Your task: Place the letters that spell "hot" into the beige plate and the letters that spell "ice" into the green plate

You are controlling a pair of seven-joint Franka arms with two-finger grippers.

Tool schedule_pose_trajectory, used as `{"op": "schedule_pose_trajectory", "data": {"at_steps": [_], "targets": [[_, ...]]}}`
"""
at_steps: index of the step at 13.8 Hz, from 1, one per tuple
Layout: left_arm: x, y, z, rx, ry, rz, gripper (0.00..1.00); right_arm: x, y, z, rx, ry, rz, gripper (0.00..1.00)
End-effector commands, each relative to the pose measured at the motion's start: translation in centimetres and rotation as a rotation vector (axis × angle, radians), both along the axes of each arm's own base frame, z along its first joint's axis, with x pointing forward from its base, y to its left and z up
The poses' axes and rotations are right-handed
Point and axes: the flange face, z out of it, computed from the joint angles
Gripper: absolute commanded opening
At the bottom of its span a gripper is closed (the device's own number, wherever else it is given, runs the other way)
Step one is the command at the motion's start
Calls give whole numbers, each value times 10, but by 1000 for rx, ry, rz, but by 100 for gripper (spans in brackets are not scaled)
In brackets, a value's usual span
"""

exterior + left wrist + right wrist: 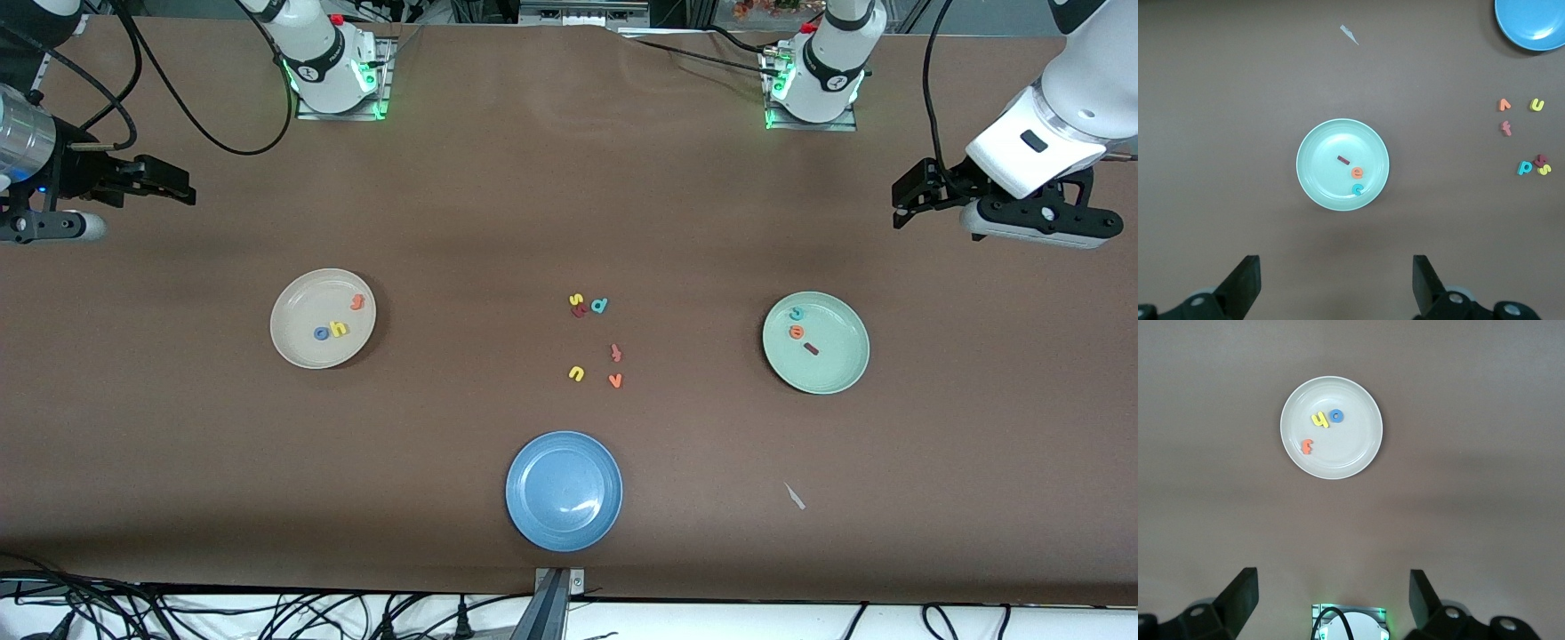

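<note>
The beige plate holds the yellow h, the blue o and the orange t. On the green plate lie the teal c, the orange e and the dark red i. My left gripper hangs open and empty above the table at the left arm's end. My right gripper is open and empty, raised at the right arm's end.
Loose letters lie mid-table: a yellow s, a dark red letter, a teal d, a reddish t-like letter, a yellow u, an orange v. A blue plate sits nearer the camera. A white scrap lies nearby.
</note>
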Motion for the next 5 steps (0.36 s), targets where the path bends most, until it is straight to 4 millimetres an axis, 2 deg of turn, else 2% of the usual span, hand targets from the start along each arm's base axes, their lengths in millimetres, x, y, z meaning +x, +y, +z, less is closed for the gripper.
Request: {"op": "schedule_pose_trajectory", "data": {"at_steps": [1,5], "targets": [[-4,5,8,22,5,-6,100,1,3,8,13,4,-9,100],[4,6,7,12,11,-8,100,0,4,6,11,13,-10,100]]}}
